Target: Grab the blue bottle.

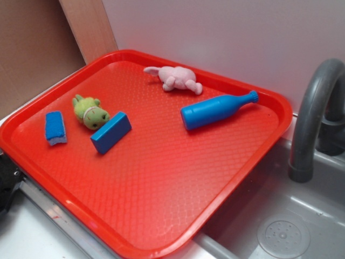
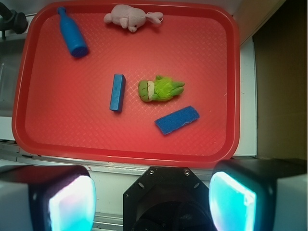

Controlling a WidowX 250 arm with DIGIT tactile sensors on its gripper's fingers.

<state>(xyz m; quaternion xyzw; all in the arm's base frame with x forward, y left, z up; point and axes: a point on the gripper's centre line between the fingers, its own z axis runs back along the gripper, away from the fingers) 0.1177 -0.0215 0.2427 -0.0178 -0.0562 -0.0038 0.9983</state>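
The blue bottle [image 1: 215, 109] lies on its side at the far right of the red tray [image 1: 161, 216], neck pointing right. In the wrist view the bottle [image 2: 72, 33] is at the tray's top left corner, neck toward the top. My gripper [image 2: 151, 192] is high above the tray's near edge, far from the bottle. Its jaws are wide open and empty, with both pale pads [image 2: 72, 204] showing at the bottom. In the exterior view only a black part of the arm [image 1: 6, 183] shows at the left edge.
On the tray are a blue rectangular block [image 1: 111, 132], a green plush toy [image 1: 91, 112], a small blue sponge pad [image 1: 55, 128] and a pink plush bunny [image 1: 177, 78]. A grey sink [image 1: 280, 226] with a faucet [image 1: 315, 118] is to the right. A white wall stands behind.
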